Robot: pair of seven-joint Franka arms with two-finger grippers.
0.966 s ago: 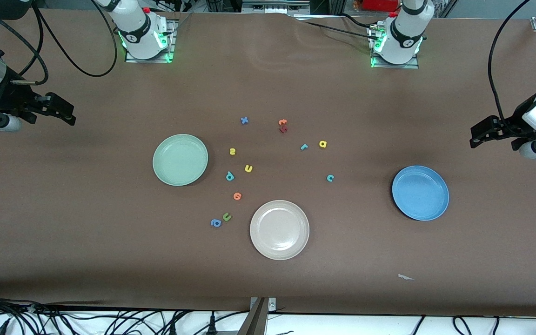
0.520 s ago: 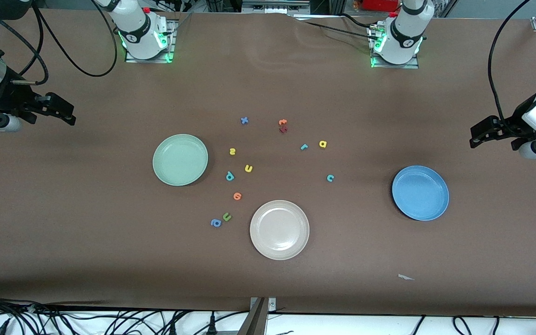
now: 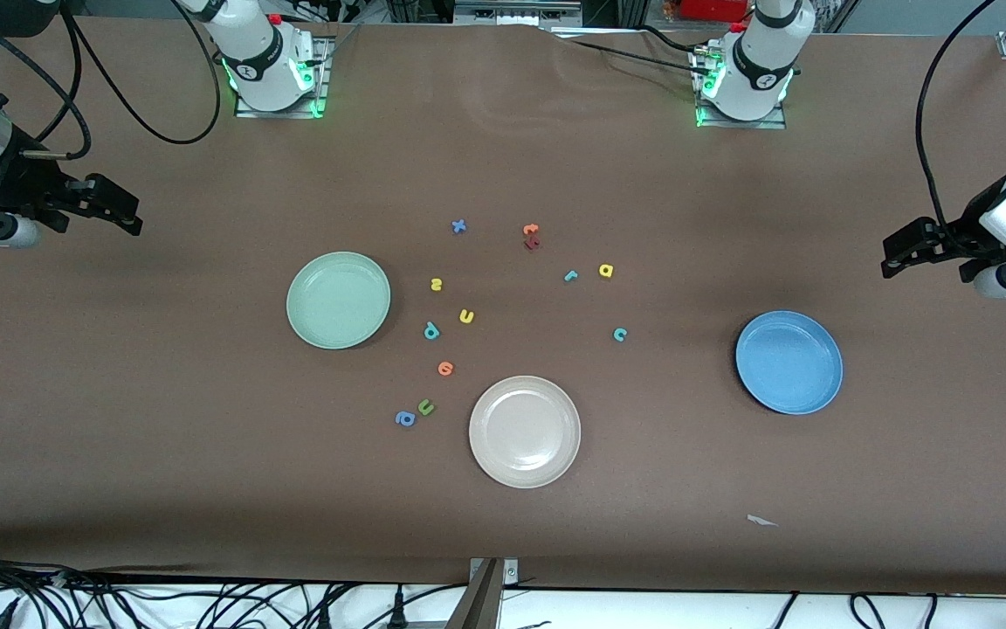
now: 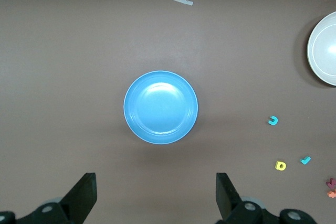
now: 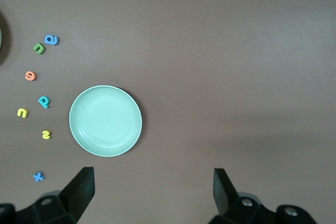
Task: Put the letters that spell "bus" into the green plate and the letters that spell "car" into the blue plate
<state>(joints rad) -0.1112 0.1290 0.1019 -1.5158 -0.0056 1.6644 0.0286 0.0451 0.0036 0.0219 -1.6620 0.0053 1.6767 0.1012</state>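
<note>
The empty green plate (image 3: 338, 300) lies toward the right arm's end, with the yellow "s" (image 3: 436, 284), yellow "u" (image 3: 466, 316) and teal "b" (image 3: 431, 330) on the table beside it. Toward the left arm's end lies the empty blue plate (image 3: 788, 362). The teal "r" (image 3: 570, 276), yellow "a" (image 3: 606, 271) and teal "c" (image 3: 619, 334) are scattered mid-table. My right gripper (image 3: 123, 214) hangs open and empty over its table end, apart from the green plate (image 5: 105, 120). My left gripper (image 3: 892, 256) hangs open and empty by the blue plate (image 4: 160, 107).
A cream-white plate (image 3: 525, 431) sits nearest the front camera. Other loose letters: blue "x" (image 3: 458, 226), an orange and a red letter (image 3: 531, 236), an orange letter (image 3: 445, 368), green "u" (image 3: 425, 406), blue "a" (image 3: 404, 418). A paper scrap (image 3: 761, 521) lies near the front edge.
</note>
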